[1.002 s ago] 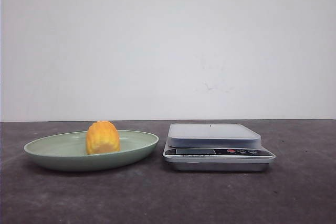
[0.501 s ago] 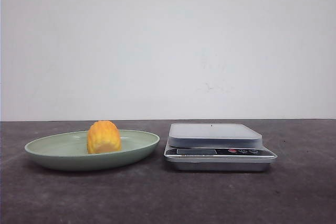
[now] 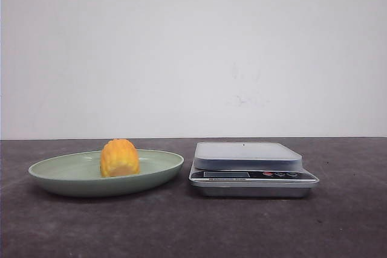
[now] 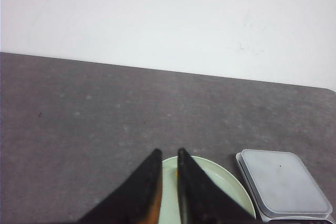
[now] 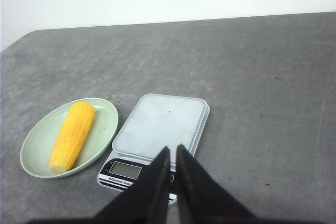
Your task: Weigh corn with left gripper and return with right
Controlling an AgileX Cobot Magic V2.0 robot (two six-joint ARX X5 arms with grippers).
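Observation:
The yellow-orange corn (image 3: 119, 158) lies on a pale green oval plate (image 3: 60, 179) at the left of the table. In the right wrist view the corn (image 5: 72, 135) shows as a ribbed cob lying along the plate (image 5: 32, 157). My left gripper (image 4: 168, 151) is held back in front of the plate (image 4: 226, 182), its black fingers close together with nothing between them; they hide the corn in that view. My right gripper (image 5: 173, 148) is shut and empty, held back in front of the scale (image 5: 163, 121). Neither gripper shows in the front view.
A silver kitchen scale (image 3: 248, 156) with a bare platform and a dark display strip stands just right of the plate; it also shows in the left wrist view (image 4: 283, 182). The table top is dark grey, with a white wall behind.

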